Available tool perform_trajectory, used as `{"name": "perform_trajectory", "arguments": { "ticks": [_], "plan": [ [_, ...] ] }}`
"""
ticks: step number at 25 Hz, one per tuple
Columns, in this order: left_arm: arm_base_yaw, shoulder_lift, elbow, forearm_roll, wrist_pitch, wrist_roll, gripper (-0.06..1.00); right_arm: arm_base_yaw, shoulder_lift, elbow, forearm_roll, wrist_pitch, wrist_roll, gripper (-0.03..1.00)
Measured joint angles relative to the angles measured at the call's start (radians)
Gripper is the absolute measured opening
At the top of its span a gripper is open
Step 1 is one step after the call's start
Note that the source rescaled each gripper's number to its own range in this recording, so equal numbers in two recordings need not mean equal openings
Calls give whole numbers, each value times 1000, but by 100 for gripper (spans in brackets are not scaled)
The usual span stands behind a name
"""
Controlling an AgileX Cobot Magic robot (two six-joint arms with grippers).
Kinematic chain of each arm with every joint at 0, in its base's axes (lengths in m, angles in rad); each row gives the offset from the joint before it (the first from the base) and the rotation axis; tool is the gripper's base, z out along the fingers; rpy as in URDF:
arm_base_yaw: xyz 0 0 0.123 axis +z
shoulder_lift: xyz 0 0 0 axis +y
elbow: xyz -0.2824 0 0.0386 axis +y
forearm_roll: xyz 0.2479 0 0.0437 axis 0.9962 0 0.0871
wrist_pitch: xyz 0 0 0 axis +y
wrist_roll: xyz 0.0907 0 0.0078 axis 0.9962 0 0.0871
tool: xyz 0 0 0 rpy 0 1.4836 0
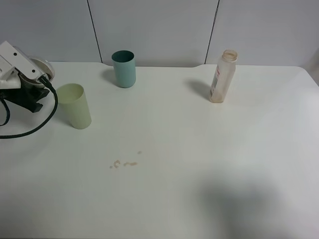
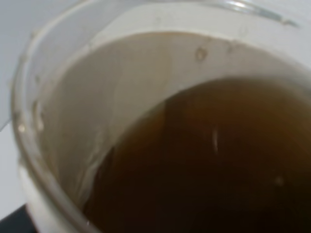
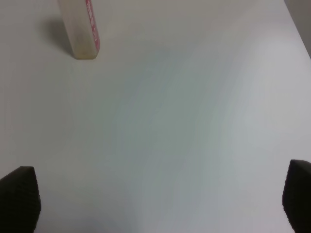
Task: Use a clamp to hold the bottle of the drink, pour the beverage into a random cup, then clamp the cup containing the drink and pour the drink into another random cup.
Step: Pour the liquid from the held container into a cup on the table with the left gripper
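Note:
My left gripper (image 1: 36, 83) is at the far left of the table, shut on the whitish cup, of which only the white rim (image 1: 44, 65) shows in the high view. The left wrist view is filled by this cup (image 2: 43, 97) with the dark brown beverage (image 2: 204, 165) inside. The pale yellow-green tumbler (image 1: 75, 105) stands just right of that gripper. The clear bottle (image 1: 223, 76) stands upright at the back right, looking empty, and its base (image 3: 82, 34) shows in the right wrist view. My right gripper (image 3: 160, 199) is open over bare table, out of the high view.
A teal cup (image 1: 123, 68) stands at the back, left of centre. A few small brown drops (image 1: 124, 163) lie on the white table (image 1: 199, 149) in front of the tumbler. A black cable (image 1: 35, 127) loops beside the left arm.

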Motion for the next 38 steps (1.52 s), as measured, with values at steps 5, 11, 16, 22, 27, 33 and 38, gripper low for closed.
{"name": "perform_trajectory", "arguments": {
  "ticks": [5,11,16,22,27,33,38],
  "plan": [
    [0,0,0,1,-7,24,2,0,0,0,0,0,0,100],
    [-1,0,0,23,-11,61,2,0,0,0,0,0,0,100],
    [-1,0,0,41,-12,79,2,0,0,0,0,0,0,100],
    [-1,0,0,52,-19,134,2,0,0,0,0,0,0,100],
    [-1,0,-9,53,-19,141,2,0,0,0,0,0,0,100],
    [-35,0,-52,53,-14,141,2,0,0,0,0,0,0,100],
    [-42,0,-57,58,-4,144,2,0,0,0,0,0,0,100]
  ]
}}
